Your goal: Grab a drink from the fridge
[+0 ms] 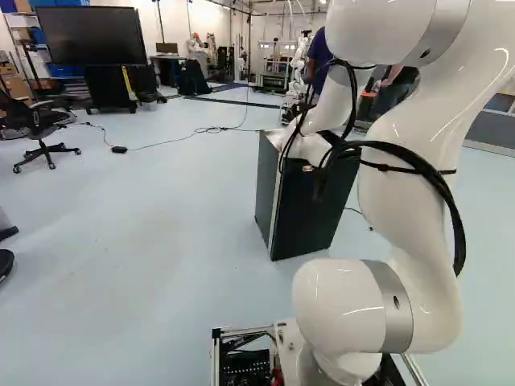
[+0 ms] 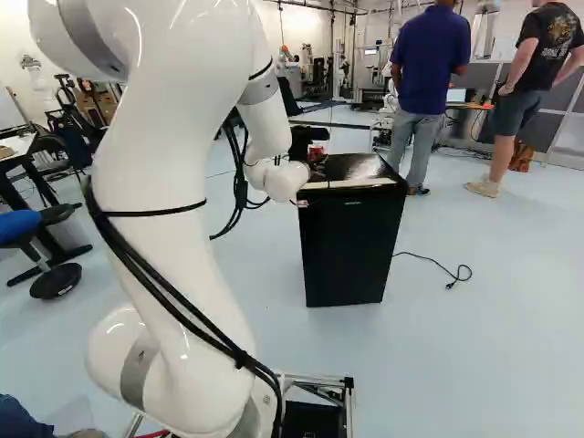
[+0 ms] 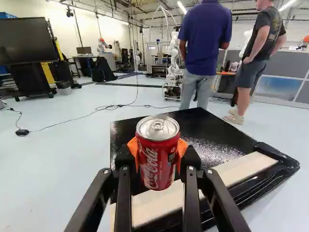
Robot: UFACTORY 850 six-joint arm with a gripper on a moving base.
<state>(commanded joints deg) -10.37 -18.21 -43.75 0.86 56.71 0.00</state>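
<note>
At the fridge's black top [image 3: 217,137], I have the red can [image 3: 153,166] clasped upright between my orange pads [image 3: 182,147], squeezed from both sides with its lid [image 3: 158,127] clear above them, presumably so it travels without slipping or tipping.

red can [image 3: 166,178] with white script [image 3: 148,166], silver lid [image 3: 158,126], black fridge [image 2: 351,246], cream strip [image 3: 244,170], black end effector [image 2: 315,150], orange pads [image 3: 133,147]

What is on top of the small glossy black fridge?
Over the top of the fridge, a red metal drink can is held between the orange pads of the black gripper. Whether it touches down is unclear; can and gripper hide part of the top.
</note>
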